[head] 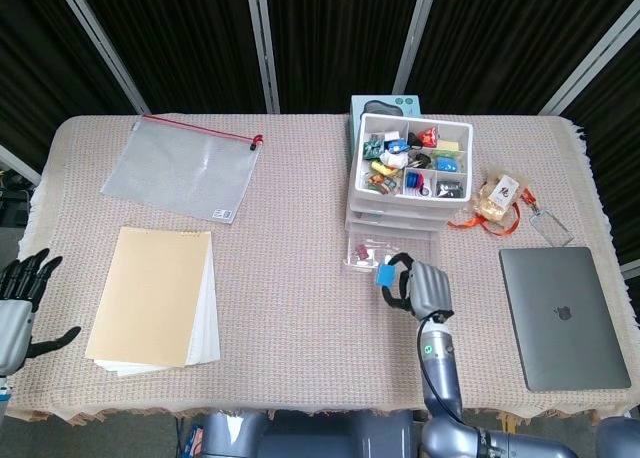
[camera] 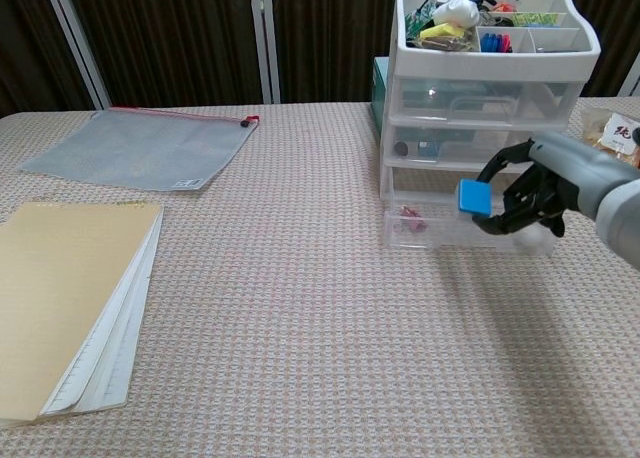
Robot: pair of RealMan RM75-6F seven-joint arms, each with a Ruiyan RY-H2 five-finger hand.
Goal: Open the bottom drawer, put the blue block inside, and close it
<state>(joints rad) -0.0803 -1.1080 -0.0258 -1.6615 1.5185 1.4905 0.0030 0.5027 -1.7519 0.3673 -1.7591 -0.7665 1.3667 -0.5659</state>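
My right hand (head: 424, 287) (camera: 545, 186) holds the blue block (head: 386, 275) (camera: 474, 197) pinched between thumb and fingers, lifted off the cloth just in front of the pulled-out bottom drawer (head: 366, 259) (camera: 425, 229). That clear drawer belongs to the white drawer unit (head: 412, 205) (camera: 492, 103) and holds a few small items, including a white ball. My left hand (head: 17, 306) hangs open at the table's left edge, fingers spread, holding nothing.
A tan notepad (head: 155, 298) and a clear zip pouch (head: 183, 168) lie on the left half. A closed grey laptop (head: 562, 316) sits at the right, with a snack bag (head: 500, 198) and orange lanyard beside the drawer unit.
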